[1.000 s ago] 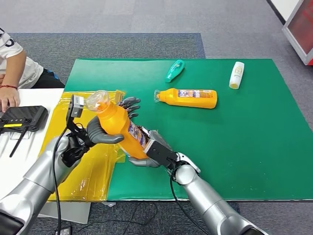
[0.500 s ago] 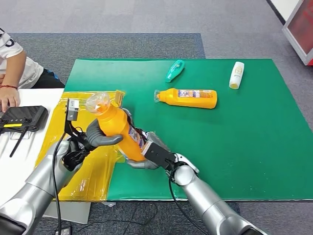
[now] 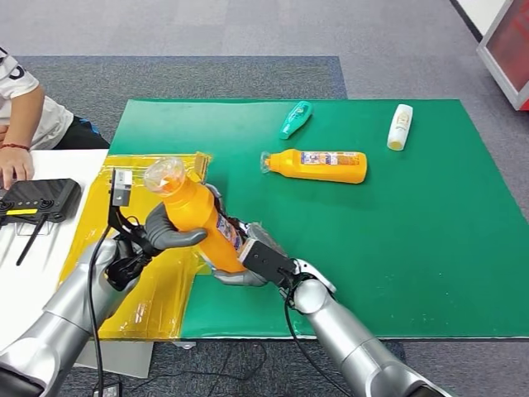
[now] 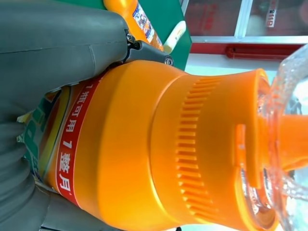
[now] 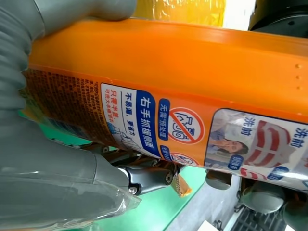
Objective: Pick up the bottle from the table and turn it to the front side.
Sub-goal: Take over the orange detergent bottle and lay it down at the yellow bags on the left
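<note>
An orange bottle (image 3: 198, 217) with a clear cap hangs tilted above the seam between the yellow sheet and the green mat, cap toward the upper left. My left hand (image 3: 164, 228) grips its upper body, thumb across the front. My right hand (image 3: 253, 261) holds its lower end from below. In the left wrist view the bottle's (image 4: 152, 149) ribbed neck and red label band are close up. Its (image 5: 174, 77) printed back label with blue and red marks faces the right wrist view.
A second orange bottle (image 3: 316, 165) lies on the green mat (image 3: 405, 248); a teal tube (image 3: 295, 119) and a white bottle (image 3: 400, 126) lie farther back. A yellow sheet (image 3: 153, 289) covers the mat's left side. A person's hand (image 3: 13, 164) rests by a black device (image 3: 39, 198).
Both hands and the bottle have barely shifted over the last second. Since half a second ago, almost nothing has moved.
</note>
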`<act>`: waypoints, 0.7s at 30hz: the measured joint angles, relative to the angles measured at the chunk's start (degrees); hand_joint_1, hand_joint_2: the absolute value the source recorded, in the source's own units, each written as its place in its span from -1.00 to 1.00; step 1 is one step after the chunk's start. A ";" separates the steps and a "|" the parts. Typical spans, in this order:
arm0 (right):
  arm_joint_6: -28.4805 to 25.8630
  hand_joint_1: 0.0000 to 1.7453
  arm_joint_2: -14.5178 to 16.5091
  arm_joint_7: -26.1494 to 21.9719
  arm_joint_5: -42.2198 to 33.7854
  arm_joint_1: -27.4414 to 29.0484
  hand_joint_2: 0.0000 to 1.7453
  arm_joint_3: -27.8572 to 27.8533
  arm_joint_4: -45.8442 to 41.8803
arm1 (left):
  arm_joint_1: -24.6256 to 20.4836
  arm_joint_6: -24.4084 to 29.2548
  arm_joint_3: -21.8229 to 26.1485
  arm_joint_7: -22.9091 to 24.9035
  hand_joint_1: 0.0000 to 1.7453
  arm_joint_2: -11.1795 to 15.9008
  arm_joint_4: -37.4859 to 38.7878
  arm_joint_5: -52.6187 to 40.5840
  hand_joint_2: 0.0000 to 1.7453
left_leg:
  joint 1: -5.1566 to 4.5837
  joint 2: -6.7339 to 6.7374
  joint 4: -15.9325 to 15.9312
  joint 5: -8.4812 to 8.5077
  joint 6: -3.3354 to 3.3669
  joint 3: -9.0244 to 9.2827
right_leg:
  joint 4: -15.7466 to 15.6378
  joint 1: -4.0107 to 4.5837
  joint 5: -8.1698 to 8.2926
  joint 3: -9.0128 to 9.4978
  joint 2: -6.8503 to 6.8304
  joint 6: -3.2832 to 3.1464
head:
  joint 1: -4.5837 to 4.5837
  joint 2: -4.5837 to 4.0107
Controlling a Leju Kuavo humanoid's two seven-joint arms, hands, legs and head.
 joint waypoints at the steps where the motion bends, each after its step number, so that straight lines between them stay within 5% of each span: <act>1: 0.07 -1.00 0.00 0.07 0.01 -0.05 1.00 0.01 0.00 | 0.09 0.01 0.05 -0.05 1.00 0.02 0.00 -0.19 1.00 | 0.00 0.00 0.00 0.00 0.00 0.00 | 0.00 0.00 0.00 0.00 0.00 0.00 | -0.01 -0.01; 21: -0.02 -1.00 0.01 0.48 -0.02 -0.13 1.00 0.02 0.00 | 1.85 0.01 1.22 -0.66 1.00 0.29 -0.02 -1.15 1.00 | 0.00 0.00 0.00 0.00 0.00 0.00 | 0.00 0.00 0.00 -0.02 0.00 0.00 | 0.00 -0.01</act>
